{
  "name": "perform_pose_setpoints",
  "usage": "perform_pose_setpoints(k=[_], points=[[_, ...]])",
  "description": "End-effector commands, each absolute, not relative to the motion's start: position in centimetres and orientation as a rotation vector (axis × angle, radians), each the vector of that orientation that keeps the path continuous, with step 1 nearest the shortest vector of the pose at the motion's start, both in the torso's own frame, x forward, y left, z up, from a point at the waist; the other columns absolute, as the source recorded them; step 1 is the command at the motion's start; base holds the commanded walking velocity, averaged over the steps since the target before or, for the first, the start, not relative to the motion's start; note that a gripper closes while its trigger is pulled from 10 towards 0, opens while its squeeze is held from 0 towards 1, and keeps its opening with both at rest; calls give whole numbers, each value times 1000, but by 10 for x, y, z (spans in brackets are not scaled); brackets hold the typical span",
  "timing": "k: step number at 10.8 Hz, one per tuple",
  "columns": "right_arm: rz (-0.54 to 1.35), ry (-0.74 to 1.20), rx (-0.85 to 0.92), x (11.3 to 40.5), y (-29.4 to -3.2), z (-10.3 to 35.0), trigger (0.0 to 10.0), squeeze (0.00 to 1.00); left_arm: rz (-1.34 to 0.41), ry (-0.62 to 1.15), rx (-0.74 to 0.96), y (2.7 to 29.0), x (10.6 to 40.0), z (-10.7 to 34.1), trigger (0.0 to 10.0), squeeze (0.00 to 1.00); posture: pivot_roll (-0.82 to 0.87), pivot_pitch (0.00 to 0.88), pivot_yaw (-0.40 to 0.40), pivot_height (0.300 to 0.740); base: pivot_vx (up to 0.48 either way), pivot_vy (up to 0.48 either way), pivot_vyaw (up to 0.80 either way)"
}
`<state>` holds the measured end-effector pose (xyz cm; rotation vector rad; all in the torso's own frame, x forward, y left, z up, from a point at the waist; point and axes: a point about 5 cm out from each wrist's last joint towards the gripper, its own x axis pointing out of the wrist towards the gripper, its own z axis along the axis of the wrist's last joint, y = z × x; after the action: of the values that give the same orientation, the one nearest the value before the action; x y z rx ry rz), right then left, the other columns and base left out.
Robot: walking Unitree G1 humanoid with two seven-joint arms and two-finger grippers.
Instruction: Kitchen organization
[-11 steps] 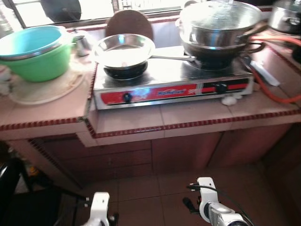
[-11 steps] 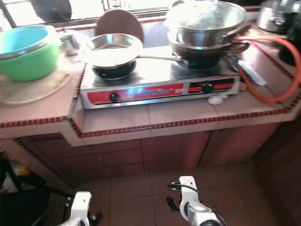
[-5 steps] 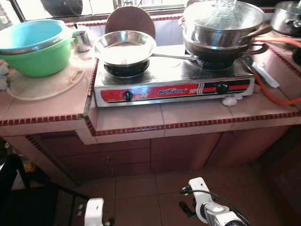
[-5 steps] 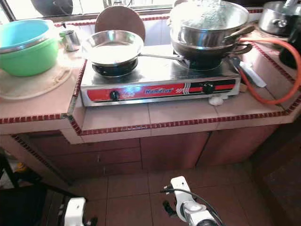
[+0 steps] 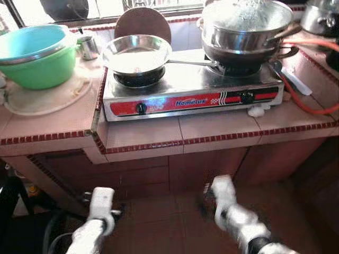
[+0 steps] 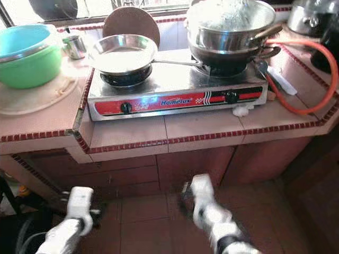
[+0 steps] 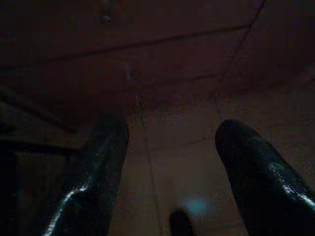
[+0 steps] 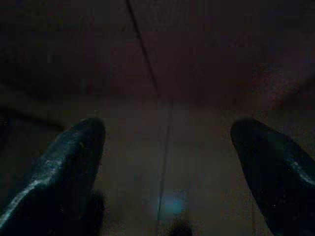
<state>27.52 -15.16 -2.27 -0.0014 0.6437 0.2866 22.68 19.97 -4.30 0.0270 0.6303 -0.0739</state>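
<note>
We're seeing a steel frying pan (image 5: 136, 53) sitting on the Homelux gas stove (image 5: 193, 90); wrist views are showing the left gripper (image 7: 172, 172) and right gripper (image 8: 167, 167) jaws apart over dim tiled floor (image 8: 162, 123).

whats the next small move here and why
Probably raise the right gripper toward the steel pan on the stove's left burner. Both grippers, left gripper included, hang open and empty below the tiled counter, facing the floor, so nothing can be tidied until an arm reaches counter height. The pan's long handle points toward the robot's right.
</note>
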Motion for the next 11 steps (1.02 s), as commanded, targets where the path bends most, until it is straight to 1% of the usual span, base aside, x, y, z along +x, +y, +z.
perform_pose_setpoints(k=[1, 2, 3, 4, 5, 7, 8, 9, 10, 11], points=[[317, 575, 3, 281, -153, -14, 10000, 0, -33, 602, 53, 208, 220, -39, 10000, 0, -111, 51, 103, 740, 0, 0, 0], [343, 501, -3, 287, -158, -3, 10000, 0, -5, 527, -6, 207, 217, -26, 10000, 0, -114, 53, 106, 740, 0, 0, 0], [319, 444, 21, 293, -165, 7, 10000, 0, 8, 447, 7, 205, 216, -12, 10000, 0, -114, 57, 105, 740, 0, 0, 0], [296, 353, 62, 294, -172, 24, 10000, 0, 13, 317, 15, 197, 214, 17, 10000, 0, -114, 71, 104, 740, 0, 0, 0], [320, 263, 54, 288, -168, 44, 10000, 0, 14, 204, 44, 191, 211, 52, 10000, 0, -111, 79, 105, 740, 0, 0, 0], [358, 141, 5, 284, -157, 71, 10000, 0, 1, 86, 103, 192, 209, 87, 10000, 0, -96, 90, 95, 740, 0, 0, 0], [349, 120, 9, 278, -157, 80, 10000, 0, -16, 77, 152, 187, 202, 94, 10000, 0, -85, 96, 86, 740, 0, 0, 0], [313, 132, 12, 267, -163, 81, 10000, 0, -3, 96, 147, 186, 193, 92, 10000, 0, -85, 97, 79, 740, 0, 0, 0], [236, 170, 52, 263, -173, 77, 10000, 0, 31, 125, 120, 190, 190, 88, 10000, 0, -94, 107, 70, 740, 0, 0, 0], [244, 167, 49, 264, -170, 79, 10000, 0, 28, 106, 142, 189, 195, 91, 10000, 0, -94, 107, 70, 740, 0, 0, 0]])
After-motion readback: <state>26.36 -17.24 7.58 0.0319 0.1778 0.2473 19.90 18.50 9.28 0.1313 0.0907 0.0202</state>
